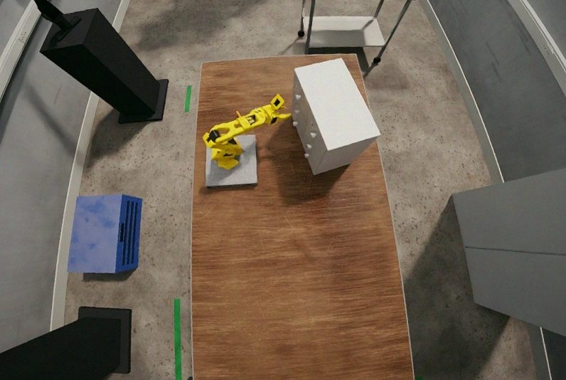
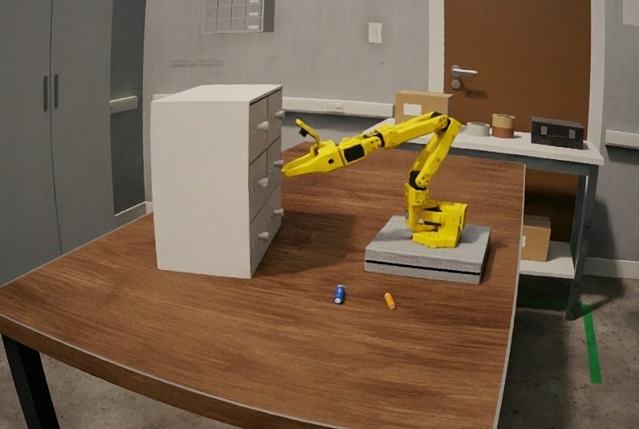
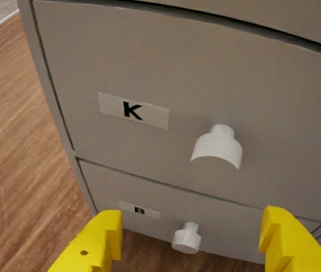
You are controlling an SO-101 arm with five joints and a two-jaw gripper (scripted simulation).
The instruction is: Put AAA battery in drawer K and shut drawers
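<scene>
With 2 toothed yellow fingers spread, the gripper (image 1: pixel 287 112) (image 2: pixel 283 169) (image 3: pixel 191 228) faces K's rounded white knob (image 3: pixel 219 145).

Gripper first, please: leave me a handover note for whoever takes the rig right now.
Gripper: open, holding nothing, at drawer K; knob not gripped.
Batteries: orange and blue, both on the table. The slimmer orange one is probably the AAA; no size marking readable.
Done: nothing stowed; K is shut. Chest upright.
Left: open K without pulling it out, drop in the AAA, shut K, leave the other battery on the table.
</scene>
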